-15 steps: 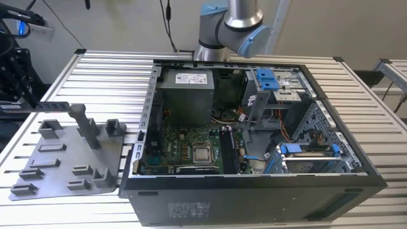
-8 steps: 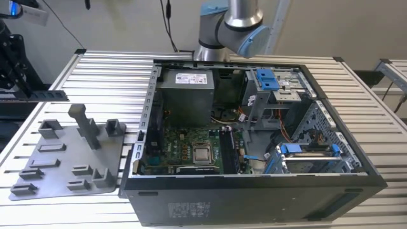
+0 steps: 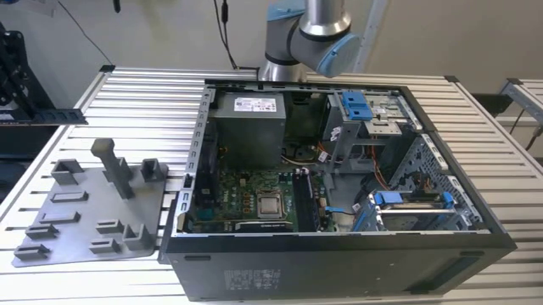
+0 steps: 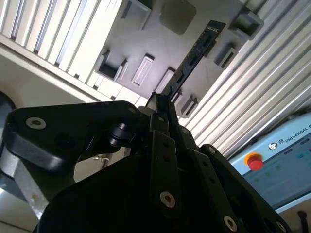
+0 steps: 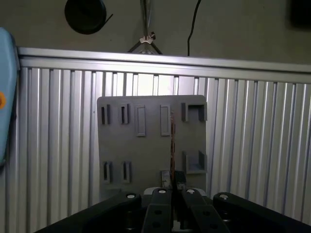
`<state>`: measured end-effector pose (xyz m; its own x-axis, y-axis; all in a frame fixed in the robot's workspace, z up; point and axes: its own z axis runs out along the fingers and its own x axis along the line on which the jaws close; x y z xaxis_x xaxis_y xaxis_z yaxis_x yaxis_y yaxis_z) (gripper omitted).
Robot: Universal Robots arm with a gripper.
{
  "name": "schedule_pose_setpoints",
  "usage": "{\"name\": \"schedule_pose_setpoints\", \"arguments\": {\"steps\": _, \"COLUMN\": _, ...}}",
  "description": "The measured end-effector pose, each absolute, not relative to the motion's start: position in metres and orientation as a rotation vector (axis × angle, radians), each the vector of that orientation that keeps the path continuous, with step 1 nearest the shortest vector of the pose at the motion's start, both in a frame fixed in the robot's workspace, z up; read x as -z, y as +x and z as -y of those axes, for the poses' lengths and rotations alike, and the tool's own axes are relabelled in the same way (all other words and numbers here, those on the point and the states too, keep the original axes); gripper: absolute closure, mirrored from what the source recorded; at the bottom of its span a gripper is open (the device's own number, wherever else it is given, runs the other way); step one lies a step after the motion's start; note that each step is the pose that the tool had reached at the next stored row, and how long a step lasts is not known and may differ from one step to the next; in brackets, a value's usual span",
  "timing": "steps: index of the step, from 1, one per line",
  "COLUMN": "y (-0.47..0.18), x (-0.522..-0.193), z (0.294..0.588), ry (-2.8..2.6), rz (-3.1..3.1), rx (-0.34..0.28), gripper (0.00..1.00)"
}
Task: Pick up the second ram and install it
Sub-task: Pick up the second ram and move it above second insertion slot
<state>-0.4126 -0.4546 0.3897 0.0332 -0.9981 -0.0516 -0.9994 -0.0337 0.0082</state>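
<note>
The second ram point(image 4: 194, 53) is held by one end in the end effector point(image 4: 163, 103). The fingers are closed tight on the thin board, and most of the strip juts out free beyond the tips. In the first wrist view the strip is seen edge-on, in line with the fingers. In the exterior view it is carried level in the air at the exterior view's left edge. It is apart from the grey fixture tray point(image 3: 85, 232) on the worktop point(image 3: 144, 95), and well apart from the open computer case point(image 3: 339, 267) on the exterior view's right.

The step in hand is judged to be the carry of the gripped strip, with the pick-up done and nothing yet seated. Because the strip is gripped at one end only, a long lever is left free, so slow and smooth motion is called for, so that the board is not swung or slipped in the grip. The strip is best kept straight in the fingers, with its long edge parallel to the long black slots point(image 3: 306, 202) of the green board point(image 3: 241, 190). The case wall and the raised posts of the tray should be given clearance. Whether either slot is already filled cannot be told.
</note>
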Motion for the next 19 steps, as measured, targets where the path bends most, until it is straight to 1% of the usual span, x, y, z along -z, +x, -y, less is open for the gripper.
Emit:
{"name": "schedule_pose_setpoints", "arguments": {"steps": 10, "y": -0.410, "x": -0.390, "z": 0.455, "ry": -2.236, "rz": -2.163, "rx": -0.066, "gripper": 0.86}}
{"name": "schedule_pose_setpoints", "arguments": {"steps": 19, "y": -0.386, "x": -0.390, "z": 0.455, "ry": -2.236, "rz": -2.163, "rx": -0.066, "gripper": 0.86}}
